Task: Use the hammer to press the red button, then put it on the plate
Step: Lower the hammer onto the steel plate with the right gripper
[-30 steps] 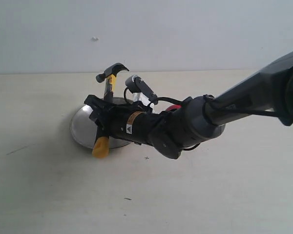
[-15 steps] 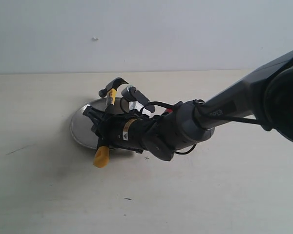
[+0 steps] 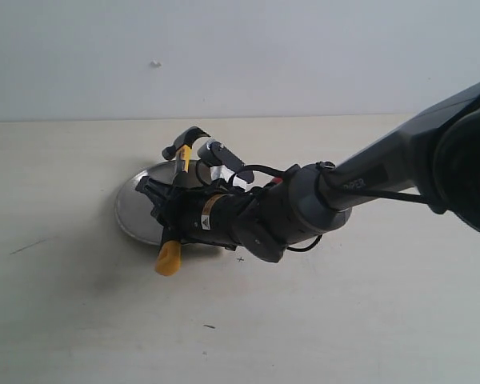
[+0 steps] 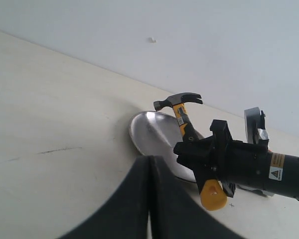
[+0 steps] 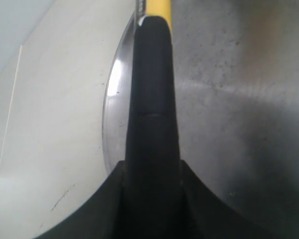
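1. Pale tabletop, exterior view: my right gripper (image 3: 166, 206) clamps the hammer (image 3: 186, 138) by its handle, tilted over the plate (image 3: 132, 210).
2. Left wrist view: my left gripper (image 4: 149, 167) is closed and empty, well away from the plate.
3. Right wrist view: the handle sits between the jaws above the plate; I judge only the release is left.

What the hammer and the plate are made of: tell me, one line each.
The hammer has a head of dark, dull metal, it seems; its handle looks like matte black-and-yellow rubber or plastic.
The plate looks like metal: silver, brushed, faintly scuffed, with a bright glint along the rim.
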